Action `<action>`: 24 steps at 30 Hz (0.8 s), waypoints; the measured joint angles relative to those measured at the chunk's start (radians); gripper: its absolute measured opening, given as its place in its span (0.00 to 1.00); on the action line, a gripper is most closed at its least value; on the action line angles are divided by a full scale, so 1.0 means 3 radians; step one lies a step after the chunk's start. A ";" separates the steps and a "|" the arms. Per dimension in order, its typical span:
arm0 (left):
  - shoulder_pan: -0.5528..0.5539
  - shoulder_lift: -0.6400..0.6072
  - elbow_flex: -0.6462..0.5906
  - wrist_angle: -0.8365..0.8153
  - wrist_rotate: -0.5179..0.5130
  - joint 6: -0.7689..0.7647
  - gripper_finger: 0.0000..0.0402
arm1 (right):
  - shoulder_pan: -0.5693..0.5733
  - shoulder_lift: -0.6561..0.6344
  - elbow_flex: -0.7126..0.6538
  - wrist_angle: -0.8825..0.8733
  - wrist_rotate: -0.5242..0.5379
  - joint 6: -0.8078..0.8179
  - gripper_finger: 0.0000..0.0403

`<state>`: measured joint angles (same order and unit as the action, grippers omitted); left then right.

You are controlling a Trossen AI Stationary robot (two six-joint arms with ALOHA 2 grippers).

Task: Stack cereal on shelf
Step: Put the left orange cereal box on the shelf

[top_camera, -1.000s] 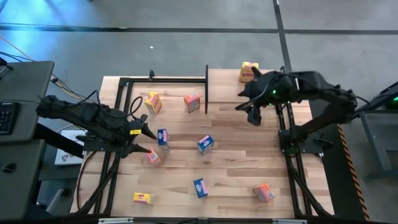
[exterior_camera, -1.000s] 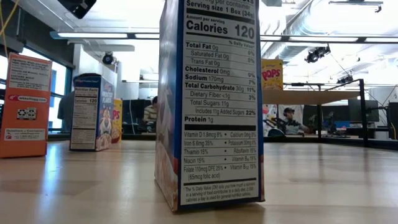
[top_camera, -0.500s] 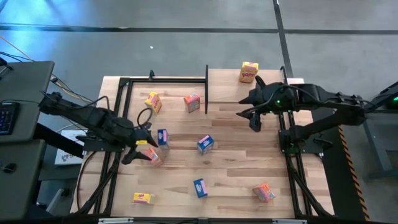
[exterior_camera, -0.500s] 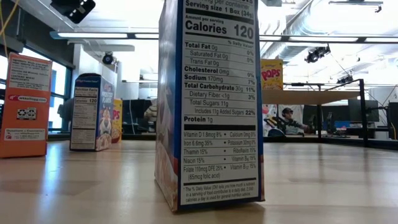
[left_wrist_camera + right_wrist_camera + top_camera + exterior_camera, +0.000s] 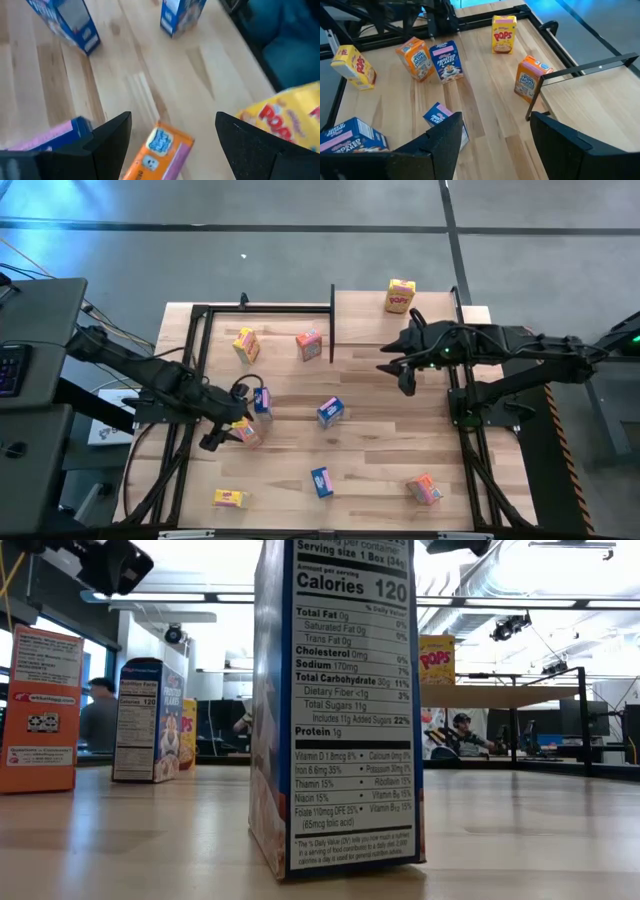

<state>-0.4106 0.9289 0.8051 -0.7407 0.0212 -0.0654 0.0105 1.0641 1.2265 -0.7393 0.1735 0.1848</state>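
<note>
The left gripper (image 5: 228,432) hangs over the orange box (image 5: 246,433) that lies just left of the table's middle, its fingers (image 5: 107,137) spread wide on either side of that box (image 5: 157,152) and not closed on it. A blue box (image 5: 262,401) stands just behind the orange one. Toward the shelf (image 5: 400,320) stand a yellow box (image 5: 245,344) and an orange box (image 5: 309,345), both on the tabletop (image 5: 380,430) left of the shelf's black upright. 1 blue box (image 5: 330,412) sits near the table's middle, another (image 5: 321,481) nearer the front edge, with a yellow box (image 5: 228,498) standing at the front left and an orange one (image 5: 424,489) at the front right. 1 yellow box (image 5: 400,295) stands on the shelf, at its back edge. The right gripper (image 5: 398,372) hovers at the shelf's front edge, its fingers (image 5: 437,145) apart and holding nothing
</note>
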 joint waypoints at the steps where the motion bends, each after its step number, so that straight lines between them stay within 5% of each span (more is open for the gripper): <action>1: -0.0003 0.0027 0.0000 -0.0029 0.0000 0.0007 0.69 | 0.0000 0.0001 -0.0009 0.0008 -0.0007 -0.0001 0.56; 24: -0.0013 0.0485 0.0000 -0.0369 -0.0011 -0.0031 0.69 | 0.0000 0.0001 -0.0017 0.0013 -0.0114 -0.0030 0.56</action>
<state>-0.4145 1.0743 0.8051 -0.8515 0.0177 -0.0746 0.0105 1.0645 1.2213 -0.7353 0.1392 0.1757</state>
